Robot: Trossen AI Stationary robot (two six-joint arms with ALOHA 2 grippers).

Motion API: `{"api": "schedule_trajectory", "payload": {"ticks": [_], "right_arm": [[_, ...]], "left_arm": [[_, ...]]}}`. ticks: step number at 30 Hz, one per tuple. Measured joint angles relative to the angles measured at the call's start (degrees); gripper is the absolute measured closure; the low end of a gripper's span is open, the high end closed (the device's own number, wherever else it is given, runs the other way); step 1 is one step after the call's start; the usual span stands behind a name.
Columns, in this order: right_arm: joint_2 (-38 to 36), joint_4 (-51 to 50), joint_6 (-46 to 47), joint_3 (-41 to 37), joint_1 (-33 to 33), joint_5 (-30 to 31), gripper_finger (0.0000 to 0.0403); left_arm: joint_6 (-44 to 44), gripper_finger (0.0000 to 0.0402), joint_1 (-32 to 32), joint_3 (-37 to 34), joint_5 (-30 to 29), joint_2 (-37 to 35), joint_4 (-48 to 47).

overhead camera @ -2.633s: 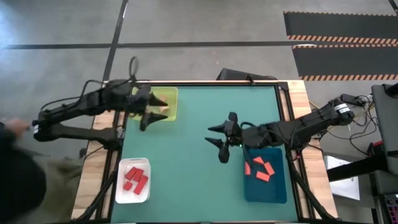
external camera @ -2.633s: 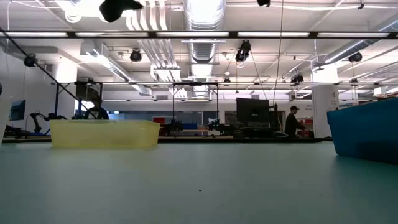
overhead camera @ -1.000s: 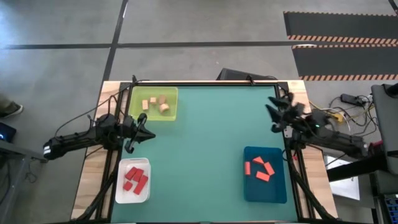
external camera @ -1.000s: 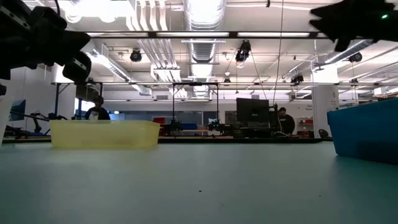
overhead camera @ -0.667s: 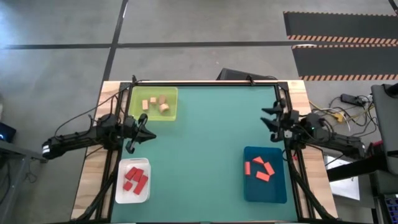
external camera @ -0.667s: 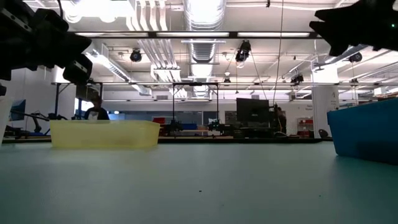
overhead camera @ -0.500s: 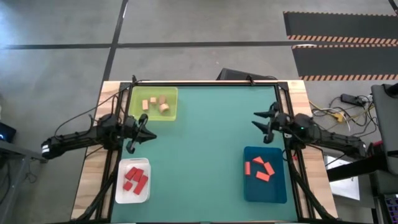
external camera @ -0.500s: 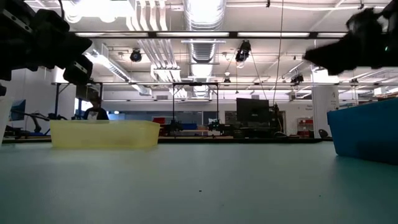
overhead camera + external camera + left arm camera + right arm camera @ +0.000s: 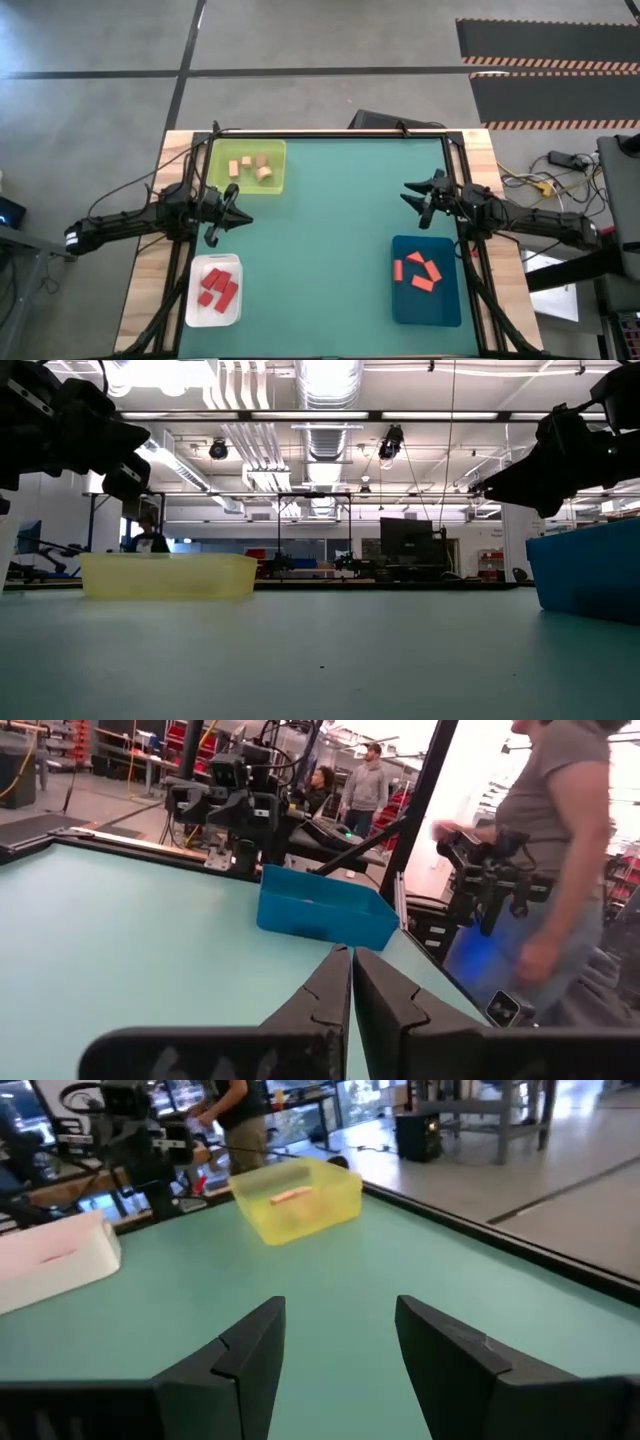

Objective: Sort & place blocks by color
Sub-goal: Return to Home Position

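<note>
step: homing both arms; sorting itself looks finished.
tan blocks: in the yellow-green tray, upper left of the high view.
red blocks: in the white tray, lower left of the high view.
orange blocks: in the blue tray, lower right of the high view.
count: roughly four per tray; exact number hard to read.
mixing: none visible, one colour per tray.
green mat: no loose block seen on it in the high or low view.
left gripper: mid left of the high view, at the mat's left edge, between the yellow-green and white trays. Raised off the surface per the low view. Fingers pressed together with nothing between them, per the left wrist view.
right gripper: mid right of the high view, near the mat's right edge, up-frame of the blue tray. Raised per the low view. Fingers spread apart and empty, per the right wrist view.
done: every visible block binned by colour.
left to do: no block work, only folding both arms back to rest.
risk: low; each gripper sits near a tray, so a low sweep could clip a wall. Best to retract high.
background: person standing off the table, right side of the left wrist view; not touching anything on the mat.
</note>
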Motion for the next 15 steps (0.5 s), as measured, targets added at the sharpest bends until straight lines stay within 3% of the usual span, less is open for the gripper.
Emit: {"api": "schedule_trajectory", "payload": {"ticks": [15], "right_arm": [[0.7,0.1,0.0,0.0,1.2,-0.8,0.0218]], "left_arm": [[0.0,0.0402,0.0,-0.1,0.0,0.3,0.0]]}}
